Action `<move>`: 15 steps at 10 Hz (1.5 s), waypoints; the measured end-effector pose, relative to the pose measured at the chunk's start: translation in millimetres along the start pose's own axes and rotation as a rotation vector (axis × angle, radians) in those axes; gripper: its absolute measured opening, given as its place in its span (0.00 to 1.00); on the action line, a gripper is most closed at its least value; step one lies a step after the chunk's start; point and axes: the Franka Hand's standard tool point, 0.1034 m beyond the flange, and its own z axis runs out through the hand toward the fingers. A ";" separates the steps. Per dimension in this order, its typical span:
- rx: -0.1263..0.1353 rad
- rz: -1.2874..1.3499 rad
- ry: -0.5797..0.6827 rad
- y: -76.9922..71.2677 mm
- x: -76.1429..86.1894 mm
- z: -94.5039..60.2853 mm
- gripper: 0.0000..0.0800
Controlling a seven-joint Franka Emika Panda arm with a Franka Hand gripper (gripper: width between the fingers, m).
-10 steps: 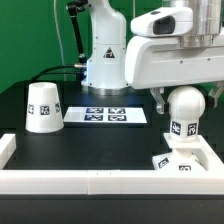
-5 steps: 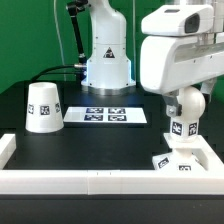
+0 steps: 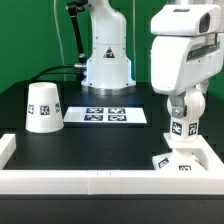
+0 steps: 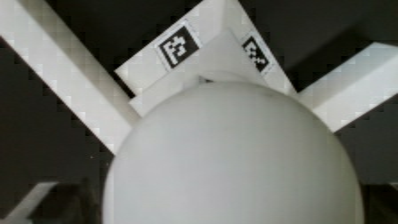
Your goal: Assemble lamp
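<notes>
Nearest, a white rail (image 3: 90,182) runs along the front edge of the black worktop (image 3: 100,145) and turns back at the exterior view's right to form a corner. In that corner lies the small square base (image 3: 170,162), tags facing up, close against the rail. The ball-shaped bulb (image 3: 184,112) stands upright on the base, its narrow lower end meeting it and one tag showing on its front and another on its right side. Directly above, the arm's bulky white wrist (image 3: 186,55) hangs down over the top of the bulb. The jaws are partly hidden behind that housing and the bulb, but they are spread wide around it; I cannot tell whether they are closed on it. From the wrist view the bulb's rounded top fills most of the picture, with one corner of the base and two of its tags showing beyond it. Further back, well apart toward the exterior view's left, the tapered shade (image 3: 43,107) sits wide end down on the worktop. Behind it the marker board (image 3: 112,116) lies flat, and the arm's pedestal (image 3: 107,60) rises just past that.
</notes>
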 end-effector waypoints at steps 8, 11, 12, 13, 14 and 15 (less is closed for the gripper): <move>-0.012 -0.111 -0.020 2.1 -4.2 1.4 0.72; -0.002 0.078 -0.024 4.7 -9.1 1.2 0.72; -0.003 0.218 -0.024 4.3 -8.9 1.4 0.72; -0.004 0.335 -0.024 4.3 -9.0 1.4 0.72; -0.005 0.409 -0.024 4.0 -8.6 1.4 0.72; -0.006 0.519 -0.023 2.9 -7.3 1.5 0.72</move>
